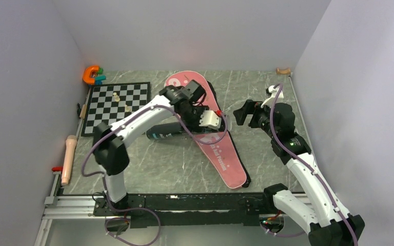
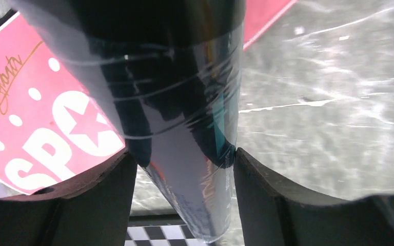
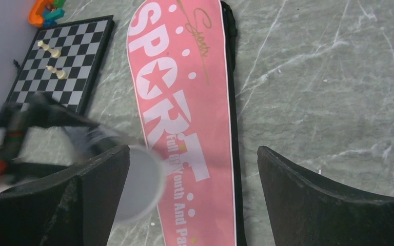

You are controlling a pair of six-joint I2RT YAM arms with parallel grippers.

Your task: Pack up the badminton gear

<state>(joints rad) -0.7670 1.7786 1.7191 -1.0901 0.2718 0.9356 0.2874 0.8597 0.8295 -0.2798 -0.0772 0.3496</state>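
Here, a glossy cylindrical black tube (image 2: 184,102).

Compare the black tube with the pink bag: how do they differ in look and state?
The black tube is a narrow, glossy cylinder; the pink bag is flat and racket-shaped, with white lettering. The black tube sits between the left gripper's fingers; the pink bag lies flat, in no gripper's fingers. Both are long and are near the middle of the table.
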